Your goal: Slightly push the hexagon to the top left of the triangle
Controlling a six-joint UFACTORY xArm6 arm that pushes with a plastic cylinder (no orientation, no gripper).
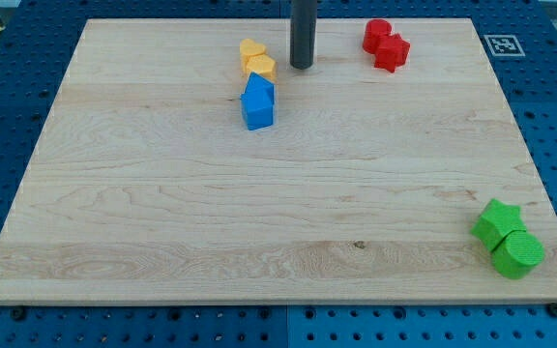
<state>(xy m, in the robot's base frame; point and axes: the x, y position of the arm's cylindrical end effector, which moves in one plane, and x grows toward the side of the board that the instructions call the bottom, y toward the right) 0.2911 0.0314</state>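
Note:
My tip (302,67) rests on the board near the view's top centre. Just to its left, with a small gap, stand two yellow blocks: one that looks like a hexagon (262,69) and, touching it on its upper left, another yellow block (250,49) whose shape I cannot make out. Directly below the hexagon is a blue block with a pointed top, possibly the triangle (258,93). A blue cube-like block (257,115) touches its lower side. The tip touches no block.
Two red blocks (377,34) (393,52) touch each other at the view's top right. A green star (497,221) and a green cylinder (518,254) sit together at the bottom right corner. A fiducial tag (500,43) lies off the board's top right.

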